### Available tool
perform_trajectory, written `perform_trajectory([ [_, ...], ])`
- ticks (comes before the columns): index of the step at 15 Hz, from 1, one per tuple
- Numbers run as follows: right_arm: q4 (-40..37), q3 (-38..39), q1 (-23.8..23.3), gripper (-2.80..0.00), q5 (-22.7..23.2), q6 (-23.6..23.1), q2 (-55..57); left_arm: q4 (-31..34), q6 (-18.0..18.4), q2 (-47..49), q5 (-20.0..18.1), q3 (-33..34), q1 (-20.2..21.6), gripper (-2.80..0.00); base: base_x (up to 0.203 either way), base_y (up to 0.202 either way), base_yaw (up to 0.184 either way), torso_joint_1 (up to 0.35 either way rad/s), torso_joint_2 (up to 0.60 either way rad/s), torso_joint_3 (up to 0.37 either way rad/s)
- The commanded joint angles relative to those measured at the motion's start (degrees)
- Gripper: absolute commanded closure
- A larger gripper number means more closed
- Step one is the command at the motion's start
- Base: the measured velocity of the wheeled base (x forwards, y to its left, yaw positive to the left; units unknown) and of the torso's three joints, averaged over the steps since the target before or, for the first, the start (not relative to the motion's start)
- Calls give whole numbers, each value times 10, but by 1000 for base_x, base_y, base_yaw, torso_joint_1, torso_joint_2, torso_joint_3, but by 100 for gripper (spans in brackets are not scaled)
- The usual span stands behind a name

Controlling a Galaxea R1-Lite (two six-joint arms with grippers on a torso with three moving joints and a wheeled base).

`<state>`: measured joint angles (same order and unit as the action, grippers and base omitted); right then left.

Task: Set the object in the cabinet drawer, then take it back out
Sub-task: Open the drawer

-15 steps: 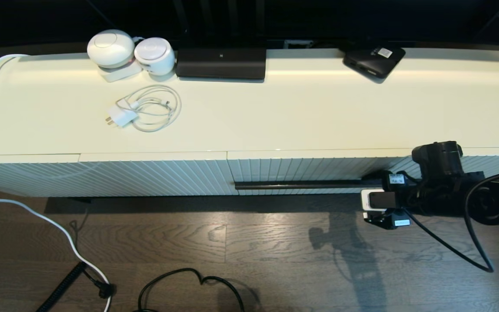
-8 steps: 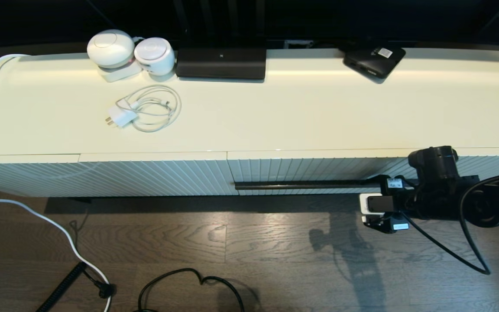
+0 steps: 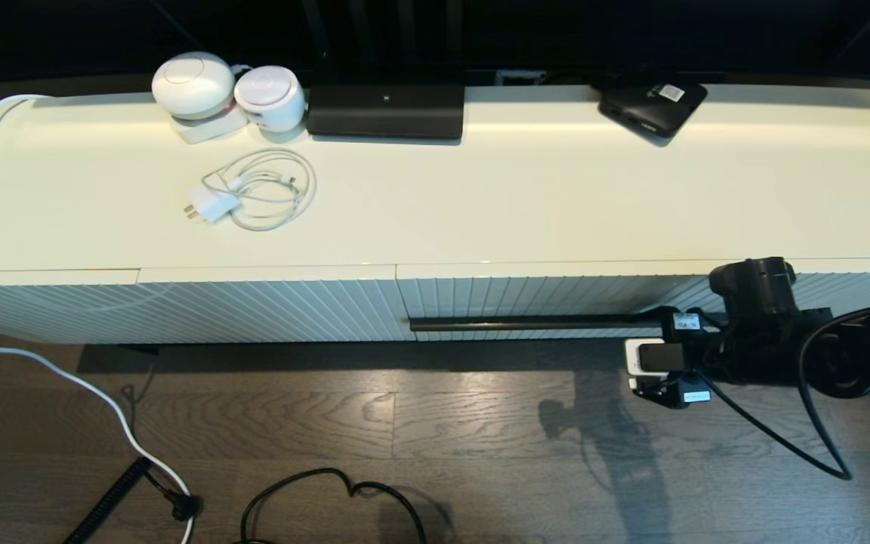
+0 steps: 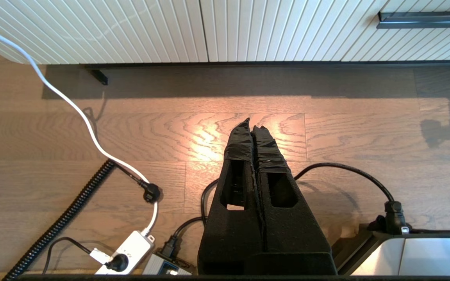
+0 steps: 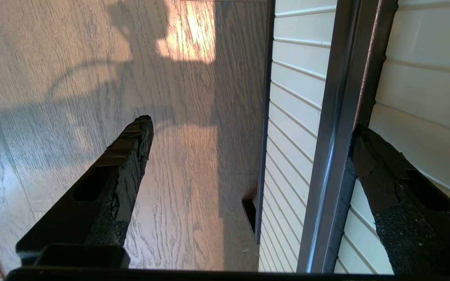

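The cabinet drawer (image 3: 526, 298) is closed, its ribbed cream front flush with the cabinet. Its dark bar handle (image 3: 526, 323) runs along the front. My right gripper (image 3: 650, 353) is open at the handle's right end. In the right wrist view the handle (image 5: 342, 117) passes between the fingers of the right gripper (image 5: 250, 127), close against one finger that sits between the bar and the drawer front (image 5: 299, 97); the other finger hangs over the floor. The object is out of view. My left gripper (image 4: 252, 125) is shut and empty, parked low over the wooden floor.
On the cabinet top stand two white round devices (image 3: 193, 85), a white charger with coiled cable (image 3: 254, 189), a wide black device (image 3: 384, 110) and a flat black box (image 3: 652, 106). Cables (image 3: 329, 491) and a power strip (image 4: 125, 253) lie on the floor.
My right arm has shifted slightly lower and to the left along the handle's end. The drawer stays closed and the jaws stay wide.
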<state>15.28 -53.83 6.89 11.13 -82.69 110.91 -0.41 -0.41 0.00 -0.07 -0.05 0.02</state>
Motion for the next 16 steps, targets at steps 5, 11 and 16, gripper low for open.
perform_trajectory([
  [5,-3,36,1,-280,1,-4,-12,0,0,0,0,0,0,0,0,0,0,0,0,0],
  [11,-7,73,3,-280,0,-2,-44,0,0,0,0,0,0,0,0,0,0,0,0,0],
  [16,-2,124,5,-280,-1,-1,-73,0,0,0,0,0,1,0,0,0,0,0,0,0],
])
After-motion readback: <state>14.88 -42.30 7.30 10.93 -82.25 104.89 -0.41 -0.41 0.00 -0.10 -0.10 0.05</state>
